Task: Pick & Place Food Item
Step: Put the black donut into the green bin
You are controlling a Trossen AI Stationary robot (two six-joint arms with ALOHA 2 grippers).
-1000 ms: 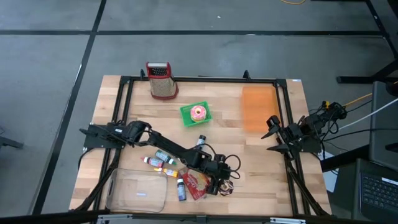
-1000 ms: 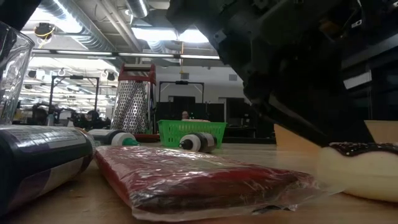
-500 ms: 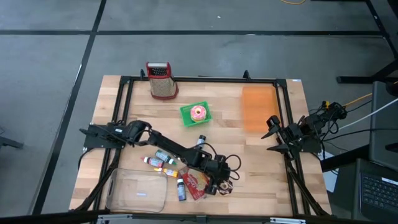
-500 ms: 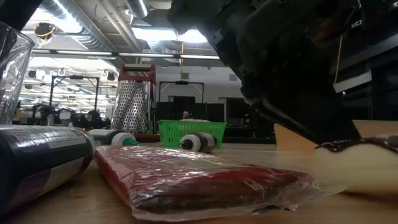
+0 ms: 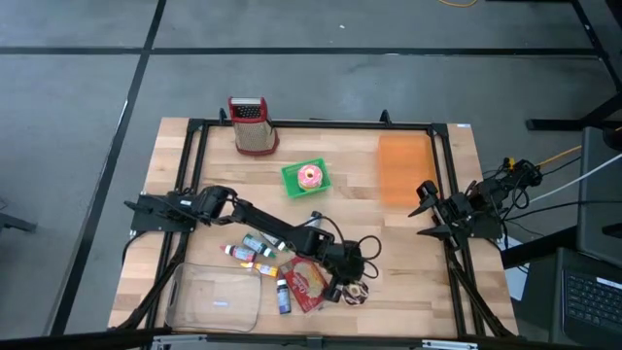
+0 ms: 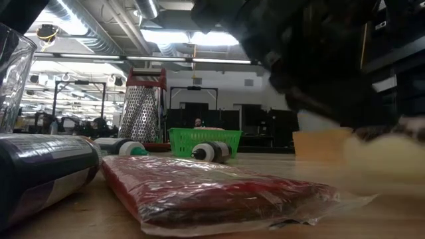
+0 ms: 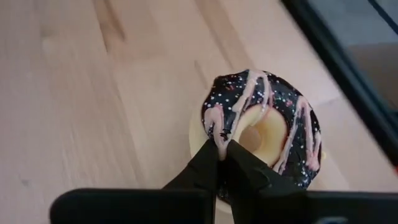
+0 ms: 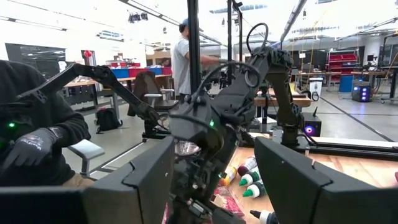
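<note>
The left gripper (image 7: 222,146) is clamped on the near rim of the donut (image 7: 261,127), its two dark fingertips pinched together over the chocolate icing just beside the hole; in the high view the gripper (image 5: 348,289) and donut (image 5: 358,291) sit near the table's front edge, at about 5 o'clock from the table's middle. Just at 9 o'clock of the donut lies the red packet (image 5: 307,282), with small bottles (image 5: 255,252) farther that way and a clear tub (image 5: 216,299) toward 8 o'clock. The green basket (image 5: 306,177) holding a pink donut stands at 12 o'clock from the grasp, the grater (image 5: 251,124) at 11 o'clock by the far rail, and an orange mat (image 5: 403,171) at 1 o'clock. Bare wood lies open from 2 to 4 o'clock of the donut, out to the right rail. The right gripper (image 8: 214,186) waits at the table's right edge with its fingers spread wide. In the low view the donut (image 6: 385,159) is a pale blur under the dark arm, and whether it rests on the wood cannot be told; the packet (image 6: 212,189) fills the foreground.
</note>
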